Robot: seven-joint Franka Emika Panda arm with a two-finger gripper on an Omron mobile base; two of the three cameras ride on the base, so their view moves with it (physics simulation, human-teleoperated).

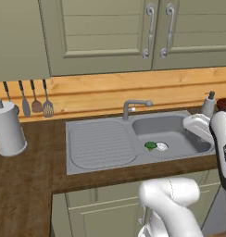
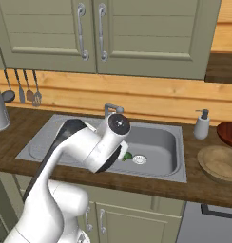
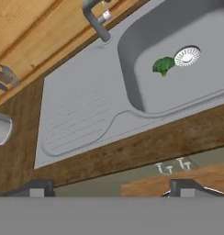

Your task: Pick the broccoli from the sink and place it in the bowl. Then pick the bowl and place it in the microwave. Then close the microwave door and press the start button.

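I see my gripper open wide at the hand view's bottom, hovering over the counter edge; the broccoli lies upper right in the sink basin beside the drain.

the dark wooden tabletop carries the sink set into it, a white paper towel roll at its left, a soap dispenser, the bowl and a red-brown dish at the right.
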